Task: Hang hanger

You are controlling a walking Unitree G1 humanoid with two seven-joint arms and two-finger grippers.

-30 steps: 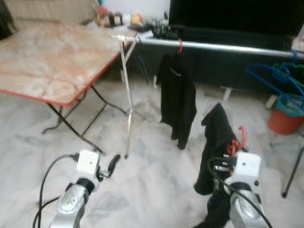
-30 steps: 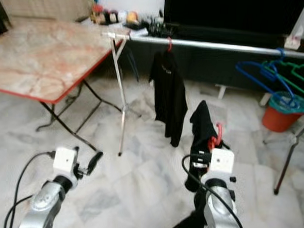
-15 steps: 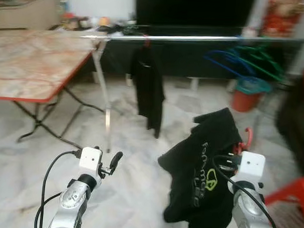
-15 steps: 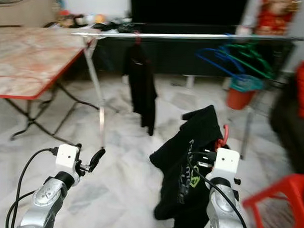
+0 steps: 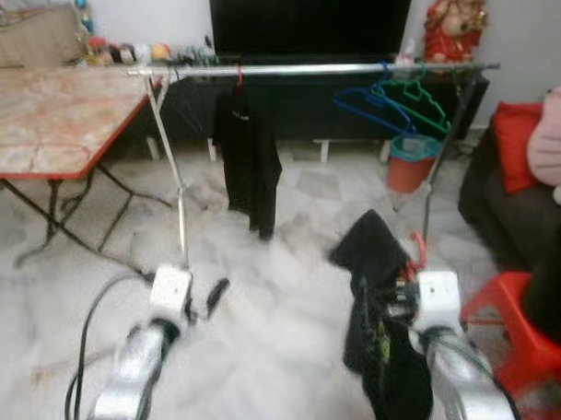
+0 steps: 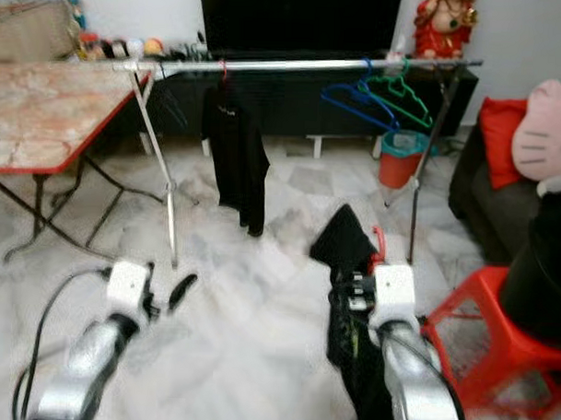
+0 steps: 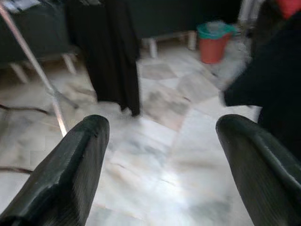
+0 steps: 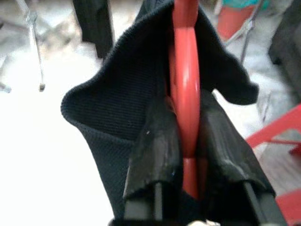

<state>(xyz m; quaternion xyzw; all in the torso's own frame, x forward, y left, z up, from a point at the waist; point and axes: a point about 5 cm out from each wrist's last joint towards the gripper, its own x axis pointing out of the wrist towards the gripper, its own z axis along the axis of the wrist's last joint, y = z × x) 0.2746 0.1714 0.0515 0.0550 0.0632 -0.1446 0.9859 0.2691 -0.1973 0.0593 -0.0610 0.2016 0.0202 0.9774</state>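
One black shirt (image 5: 248,163) and two empty hangers (image 5: 395,96) were hung on the rail (image 5: 313,69); a red hanger (image 8: 184,94) was clamped in the right gripper (image 8: 188,141), the left gripper (image 7: 164,155) held wide open.

red, black and marbled grey

red hanger (image 8: 184,89) inside a black garment (image 8: 127,108) (yellow-green print on it), black fingers (image 8: 155,150); silver rail (image 5: 313,69) with another black garment (image 5: 248,158), blue hanger (image 5: 362,104) and green hanger (image 5: 415,93); pink-veined table (image 5: 53,119) edged red; white-grey marbled floor (image 5: 277,311); red stool (image 5: 521,320); teal-rimmed orange bucket (image 5: 406,164).
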